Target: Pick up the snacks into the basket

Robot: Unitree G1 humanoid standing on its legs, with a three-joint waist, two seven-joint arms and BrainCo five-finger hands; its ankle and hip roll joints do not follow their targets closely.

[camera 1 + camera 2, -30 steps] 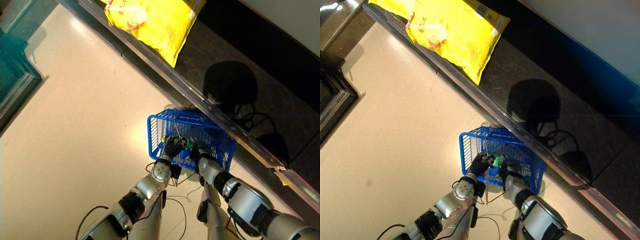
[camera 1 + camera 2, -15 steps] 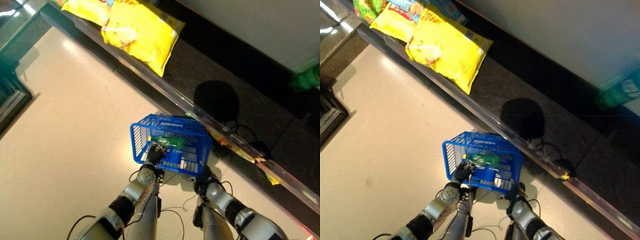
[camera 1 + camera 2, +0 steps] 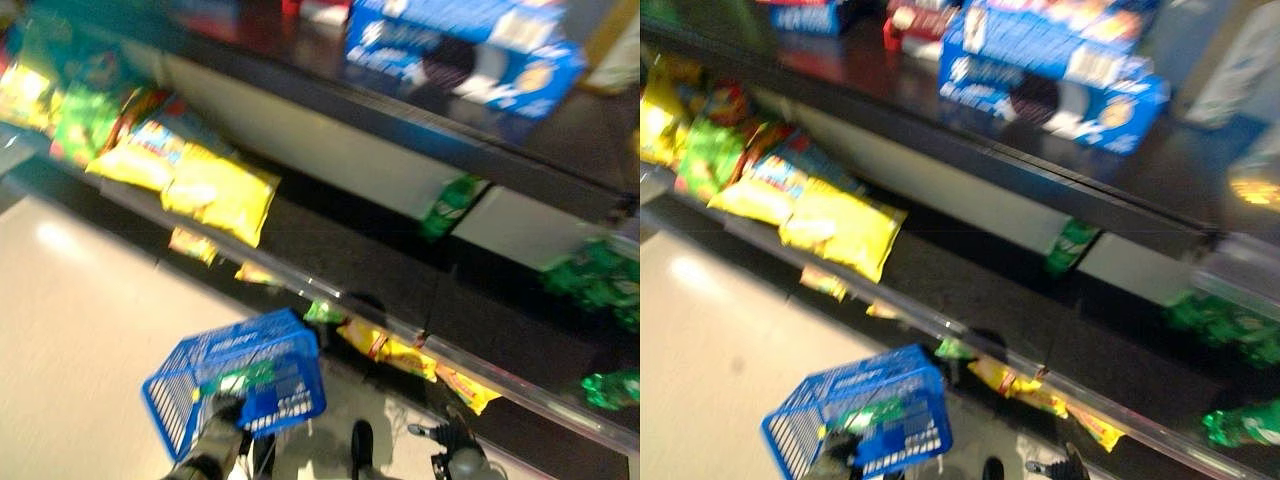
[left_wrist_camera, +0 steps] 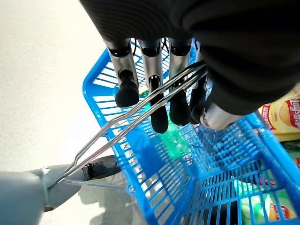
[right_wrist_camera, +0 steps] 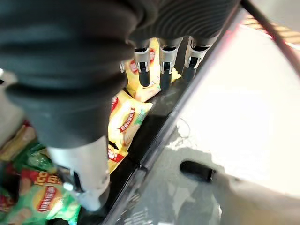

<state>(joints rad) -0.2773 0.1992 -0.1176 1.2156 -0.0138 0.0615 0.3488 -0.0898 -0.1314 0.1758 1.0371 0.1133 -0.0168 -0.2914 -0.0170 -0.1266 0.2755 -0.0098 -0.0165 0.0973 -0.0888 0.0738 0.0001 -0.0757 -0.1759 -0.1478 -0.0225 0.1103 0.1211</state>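
Note:
My left hand is curled round the two wire handles of the blue basket and carries it. The basket hangs low in front of the shelves, with a green bottle lying in it. Off to the basket's right, my right hand has straight fingers and holds nothing. Past it lie small yellow snack bags on the lowest shelf. A large yellow bag rests on the shelf above the basket.
Shelves rise ahead: blue boxes on top, green and yellow bags at the left, green bottles at the right. Small yellow bags line the lowest shelf behind a glossy rail. Pale floor spreads to the left.
The camera has tilted up, bringing the shelves into sight. My right hand has come away from the basket and moved right. My left hand still holds the handles.

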